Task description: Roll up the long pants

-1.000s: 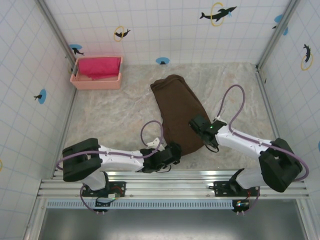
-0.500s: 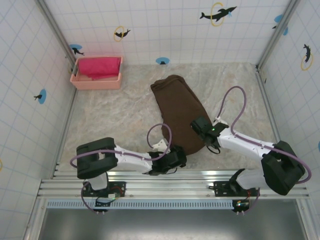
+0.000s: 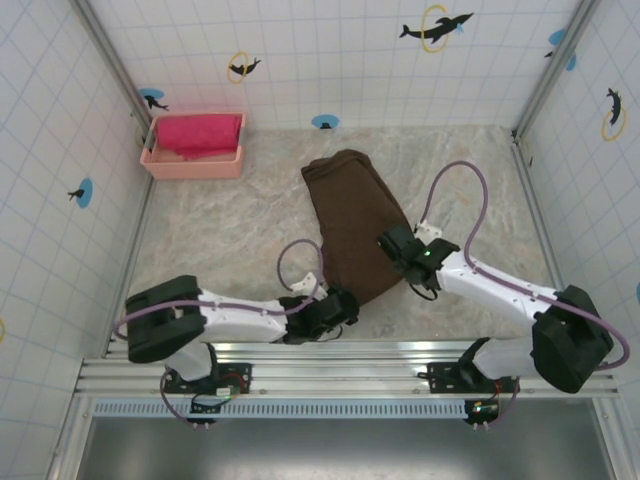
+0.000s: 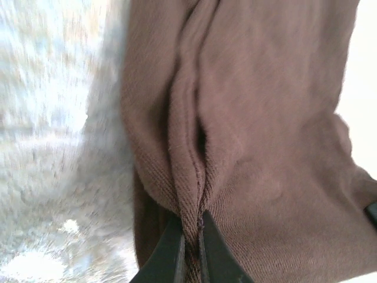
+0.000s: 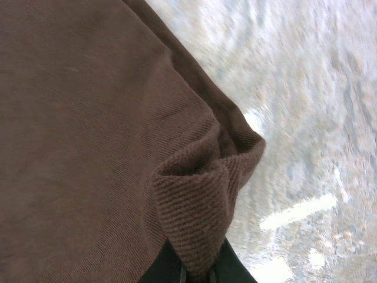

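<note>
The long pants (image 3: 358, 215) lie folded as one dark brown strip running from the table's middle back toward the near edge. At their near left corner my left gripper (image 3: 346, 301) is shut on the hem, and a fold of brown fabric (image 4: 191, 194) is pinched between its black fingers (image 4: 168, 250). My right gripper (image 3: 392, 243) is shut on the pants' near right corner, where a bunched ribbed fold (image 5: 197, 200) stands up between its fingers (image 5: 162, 268).
A pink tray (image 3: 150, 160) holding a bright pink cloth (image 3: 198, 133) stands at the back left by the wall. Tiled walls close in the left, back and right. A metal rail (image 3: 340, 375) runs along the near edge.
The left gripper has closed on the pants' near left corner. The right gripper has drawn its corner slightly back and left, so the near end of the pants is shorter.
</note>
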You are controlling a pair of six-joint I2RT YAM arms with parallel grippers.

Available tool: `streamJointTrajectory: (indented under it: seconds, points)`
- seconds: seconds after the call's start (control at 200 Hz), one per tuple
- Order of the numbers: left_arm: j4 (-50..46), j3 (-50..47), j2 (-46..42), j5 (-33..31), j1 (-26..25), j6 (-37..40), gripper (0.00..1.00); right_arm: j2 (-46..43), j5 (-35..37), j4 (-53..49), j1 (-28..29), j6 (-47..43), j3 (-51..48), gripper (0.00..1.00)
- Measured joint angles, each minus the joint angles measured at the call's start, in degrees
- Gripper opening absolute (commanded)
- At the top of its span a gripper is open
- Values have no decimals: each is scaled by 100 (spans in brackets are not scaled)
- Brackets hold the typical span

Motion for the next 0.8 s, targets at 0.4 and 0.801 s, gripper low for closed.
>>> streamJointTrajectory:
  seconds: [0.4, 0.801]
  points:
    - [-2127, 2435, -1102, 614, 1829, 1078, 0, -275, 603, -378, 138, -1755, 2594, 0]
    - [-2710, 4811, -597, 1373, 2544, 2496, 0, 4, 1602, -533, 789, -3316, 4826, 0]
